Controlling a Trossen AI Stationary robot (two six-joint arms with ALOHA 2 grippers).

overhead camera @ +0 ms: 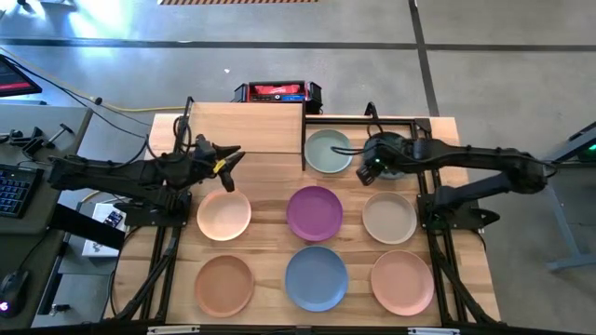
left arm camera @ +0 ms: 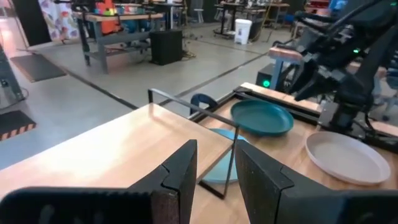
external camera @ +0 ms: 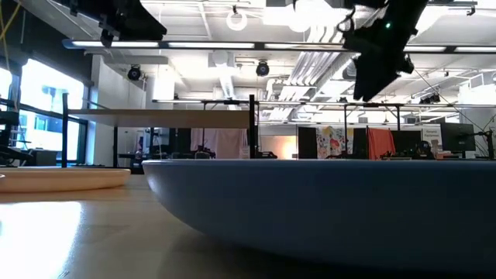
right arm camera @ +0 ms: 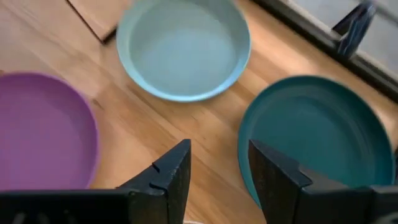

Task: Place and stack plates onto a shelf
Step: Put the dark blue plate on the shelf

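Overhead, the right gripper (overhead camera: 365, 170) is being held above the table's far right part, its fingers parted by a narrow gap and gripping nothing. The teal plate (right arm camera: 314, 140) is lying directly beneath it, slightly toward 3 o'clock of the fingertips, while the grey-green plate (overhead camera: 328, 151) is resting just beside it at 10 o'clock, to the right of the shelf (overhead camera: 244, 127). The purple plate (overhead camera: 314, 212) is lying at 7 o'clock of this gripper and the beige plate (overhead camera: 388, 217) at 5 o'clock.

The left gripper (overhead camera: 233, 154) is being held over the shelf's near edge, fingers narrowly apart and empty. The peach plate (overhead camera: 223, 214) is lying on the table at 6 o'clock of it. Along the near edge, the brown plate (overhead camera: 223, 284), blue plate (overhead camera: 316, 277) and pink plate (overhead camera: 402, 282) are sitting in a row, apart from one another. No plate is lying on the shelf board.
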